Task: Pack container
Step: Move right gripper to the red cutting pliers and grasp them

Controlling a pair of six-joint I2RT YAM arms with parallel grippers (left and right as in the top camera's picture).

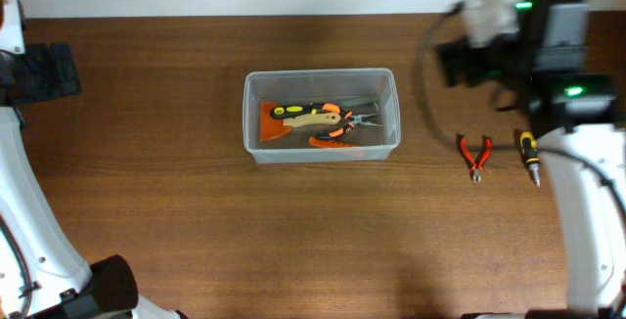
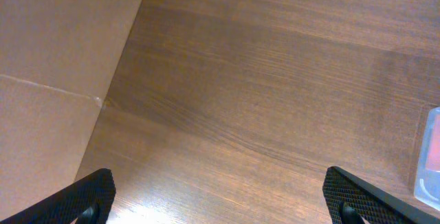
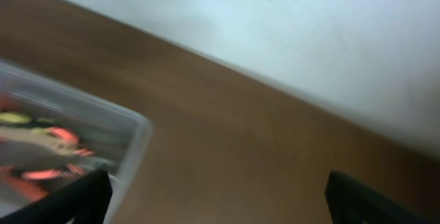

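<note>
The container [image 1: 248, 113] sits mid-table with tools [image 1: 315, 118] inside. Left gripper [image 2: 220, 196] and right gripper [image 3: 218, 200] are spread wide, empty — the right one should come straight down over the red pliers [image 1: 475, 156] (gently).

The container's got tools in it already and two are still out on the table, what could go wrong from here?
The red pliers and screwdriver lie close together, so grabbing one may knock the other. The container already holds crossed tools; another dropped in might perch on them or nudge the bin.
</note>
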